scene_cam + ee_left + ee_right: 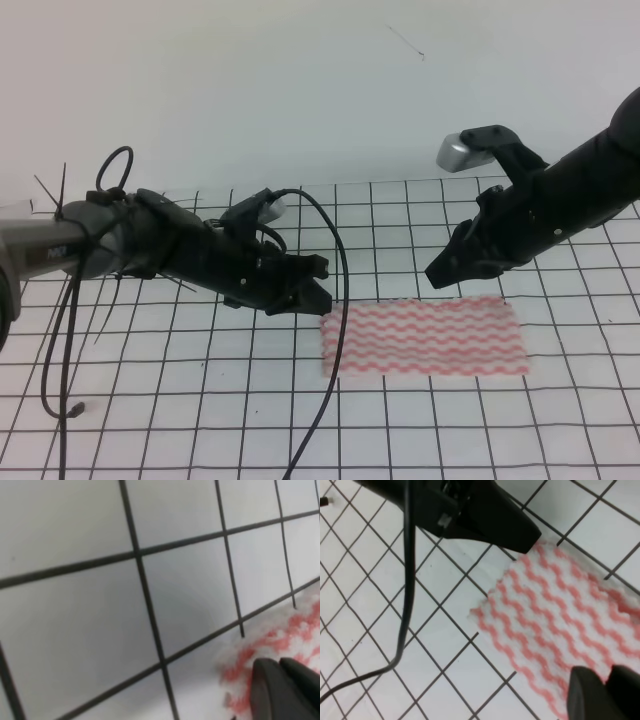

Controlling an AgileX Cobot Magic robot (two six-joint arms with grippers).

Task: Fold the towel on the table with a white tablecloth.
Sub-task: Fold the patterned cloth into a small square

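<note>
The towel (pixel 424 337) lies flat on the white tablecloth (pixel 200 400), its upper-left corner hidden behind the left pincer (pixel 322 283), pressed together; the right pincer (pixel 436 275) above it looks pressed together too.

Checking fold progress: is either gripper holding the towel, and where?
Neither visibly holds it. The towel lies flat; left gripper at its corner, right gripper above.
</note>
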